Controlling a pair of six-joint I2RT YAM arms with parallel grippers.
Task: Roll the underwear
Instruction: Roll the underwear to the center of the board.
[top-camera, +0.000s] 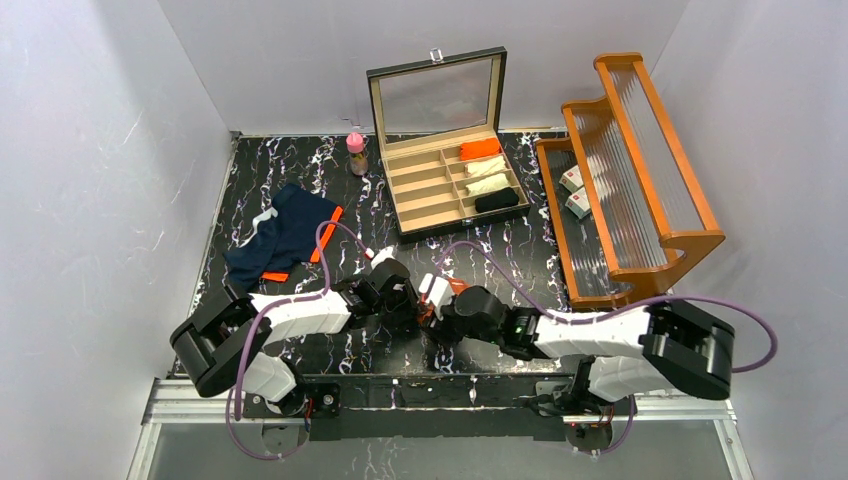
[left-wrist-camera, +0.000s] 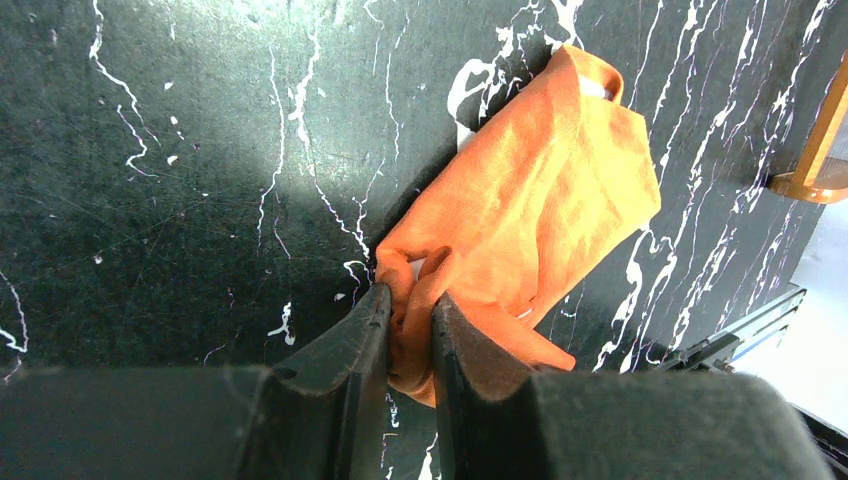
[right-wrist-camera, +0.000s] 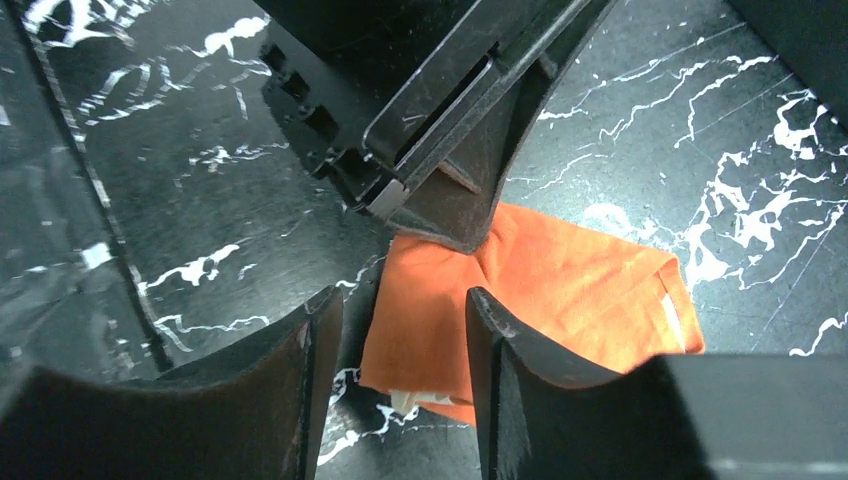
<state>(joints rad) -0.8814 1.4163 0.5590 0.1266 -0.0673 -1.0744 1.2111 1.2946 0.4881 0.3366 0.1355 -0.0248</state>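
The left tool (left-wrist-camera: 410, 305) is clenching a bunched fold of the rust-orange underwear (left-wrist-camera: 530, 190). Its two dark fingers (left-wrist-camera: 350, 350) are sitting close together with the cloth squeezed between them. The rest of the garment is spreading away from the fingertips, ahead and to the right, lying flat on the black marbled table (left-wrist-camera: 150, 180). A strip of white waistband is showing at its far end.

The right tool (right-wrist-camera: 400, 300) is facing the left tool from the opposite side. Its jaws are standing apart, released, with nothing gripped. The near edge of the rust-orange underwear (right-wrist-camera: 560, 280) is lying just ahead of the gap and passing under the finger on the right of the wrist view.

Further out, ahead and to the left of the left tool (top-camera: 408, 300), the navy underwear (top-camera: 285, 232) with orange trim is lying spread on the table (top-camera: 300, 165), well apart from both tools. Well ahead of the right tool (top-camera: 432, 300), a compartmented box (top-camera: 430, 190) is standing with its glass lid up, holding an orange roll (top-camera: 480, 149), two cream ones and a black one. A pink-capped bottle (top-camera: 356, 152) is standing just left of the box. Far to the right, a wooden rack (top-camera: 630, 170) is sitting.
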